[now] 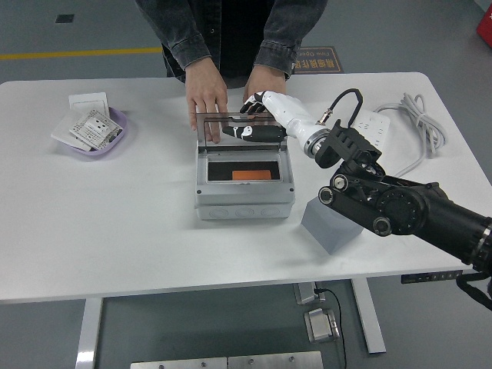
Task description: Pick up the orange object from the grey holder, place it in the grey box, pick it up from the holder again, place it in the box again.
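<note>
Right hand (257, 123): white shell with black fingers, at the raised transparent lid (240, 131) of the grey box (244, 201); the thumb lies in front of the lid pane, the other fingers bend behind its top edge and grasp nothing. The black jointed right arm (400, 207) enters from the lower right.

Orange object (251, 174): flat rectangular piece, lying inside the box in its dark recess, under the upright lid.

Grey box: moulded plastic, rectangular, with rounded corners and screw points on the rim, standing mid-bench.

Grey holder (330, 224): matte block with angled faces, just right of the box, partly hidden by the arm; its top cannot be seen.

A person at the far side rests both hands behind the lid, one (206, 104) at its left end, the other (265, 81) beside the robot's hand.

Bench (115, 223): smooth white surface. At left, a lilac dish (117, 131) holds printed cards. At right, a coiled white cable (419, 127).
</note>
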